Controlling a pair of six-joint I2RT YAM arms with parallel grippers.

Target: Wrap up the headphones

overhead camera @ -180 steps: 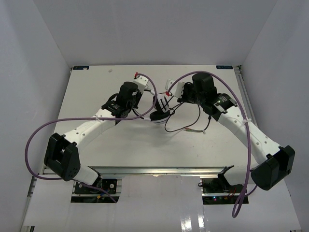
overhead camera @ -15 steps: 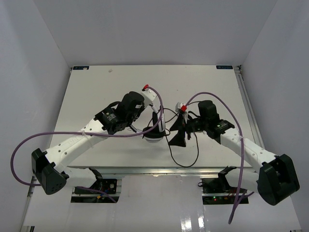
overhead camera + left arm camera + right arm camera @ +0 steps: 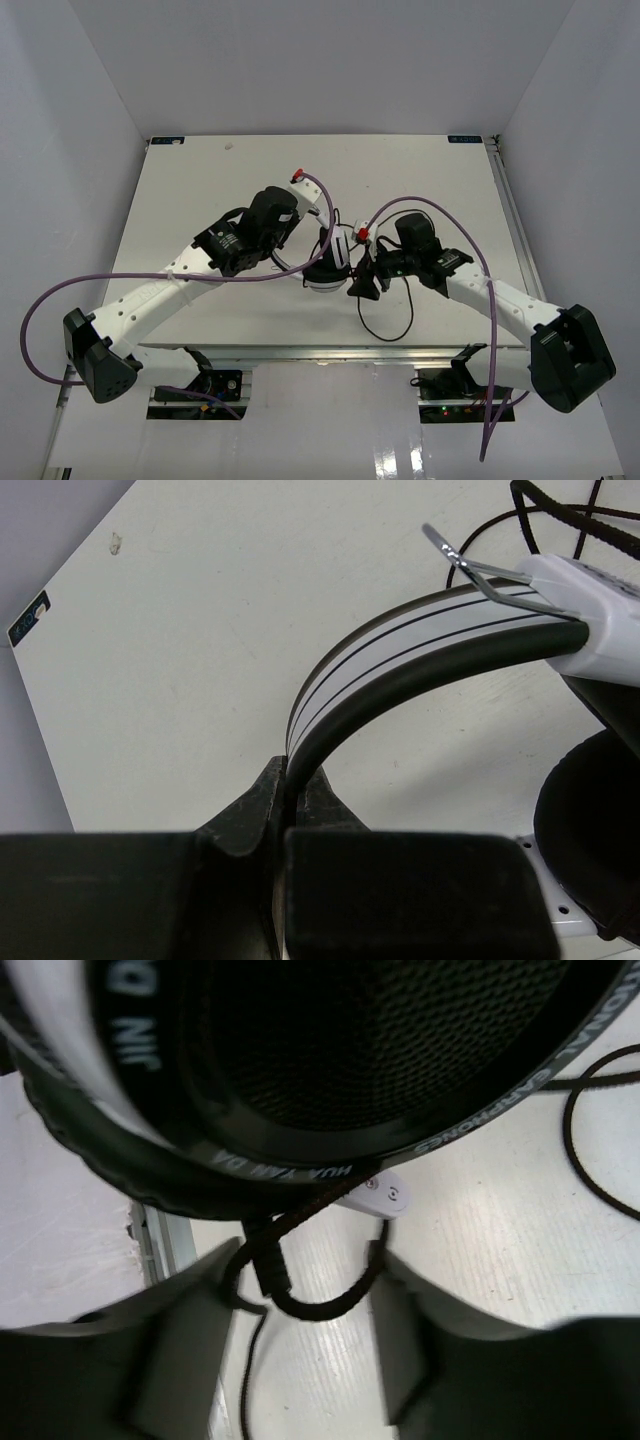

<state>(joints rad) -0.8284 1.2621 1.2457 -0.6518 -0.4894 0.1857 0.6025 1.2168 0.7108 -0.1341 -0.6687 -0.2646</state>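
The headphones [image 3: 327, 266] sit at the table's middle, between both arms. In the left wrist view my left gripper [image 3: 288, 780] is shut on the white, black-striped headband [image 3: 400, 645], with a black-padded ear cup [image 3: 595, 840] at the lower right. In the top view the left gripper [image 3: 277, 219] is just left of the cups. My right gripper [image 3: 362, 283] is open right beside the cups. In the right wrist view its fingers [image 3: 200, 1300] stand apart around a loop of the dark cord [image 3: 320, 1305], under the ear cup [image 3: 330, 1050]. The cord [image 3: 390, 325] trails toward the near edge.
Purple arm cables [image 3: 150, 275] arc over both arms. The table's near edge with a metal rail [image 3: 330, 350] lies just in front of the cord loop. White walls enclose the table on three sides.
Since 6 s ago both arms and the headphones came nearer the front edge. In the last half second my right gripper moved left, up against the ear cups, and the cord loop drew in.
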